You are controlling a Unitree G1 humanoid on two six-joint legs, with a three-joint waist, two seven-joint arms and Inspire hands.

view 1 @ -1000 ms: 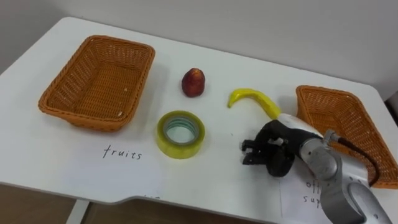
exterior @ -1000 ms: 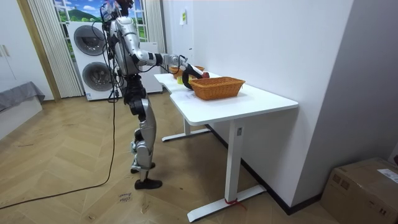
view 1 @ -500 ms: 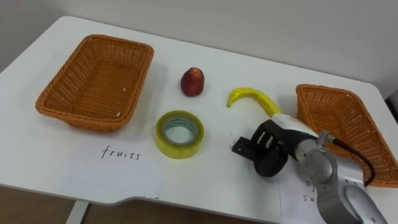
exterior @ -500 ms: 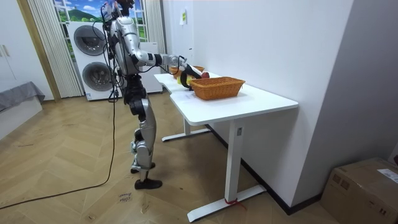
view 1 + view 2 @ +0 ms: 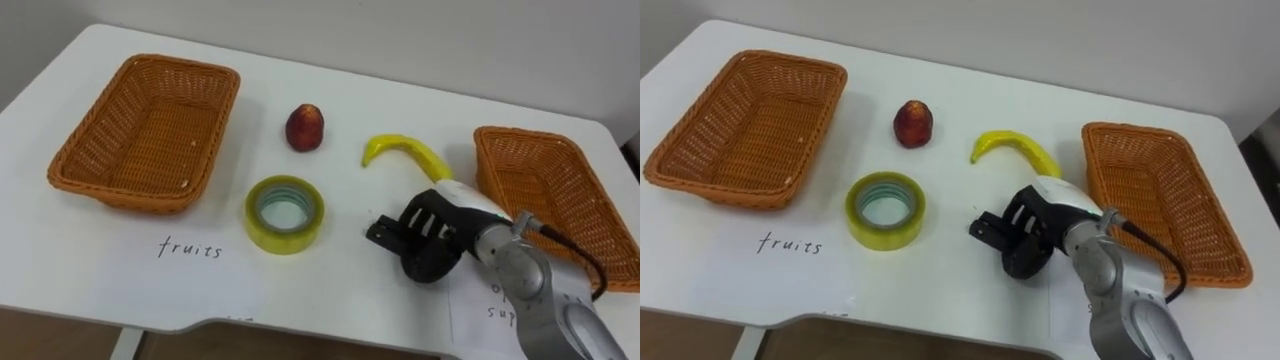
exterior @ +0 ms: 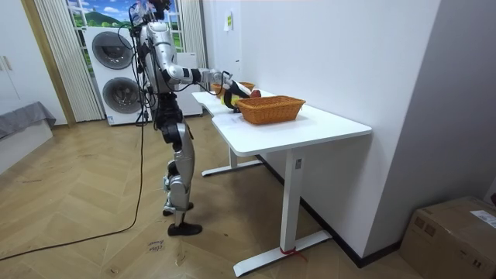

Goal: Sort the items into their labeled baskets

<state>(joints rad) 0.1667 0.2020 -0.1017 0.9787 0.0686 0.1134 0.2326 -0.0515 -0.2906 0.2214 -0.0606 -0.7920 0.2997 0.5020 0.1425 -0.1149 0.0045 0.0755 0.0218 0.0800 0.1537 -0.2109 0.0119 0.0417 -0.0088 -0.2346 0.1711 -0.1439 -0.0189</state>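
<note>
Two wicker baskets flank the white table (image 5: 80, 262): from the left, one basket (image 5: 178, 63), a yellow tape roll (image 5: 284, 213) with a red fruit (image 5: 305, 128) behind it, a banana (image 5: 405, 155), the right hand (image 5: 428, 237) just before it, fingers mostly closed and holding nothing, then the other basket (image 5: 530, 132).

The handwritten word "fruits" (image 5: 189, 248) stands on the white table (image 5: 330, 290), just before the left wicker basket (image 5: 145, 125). A second handwritten label (image 5: 497, 303) near the right basket (image 5: 550, 200) is partly hidden; only "sup" reads.
</note>
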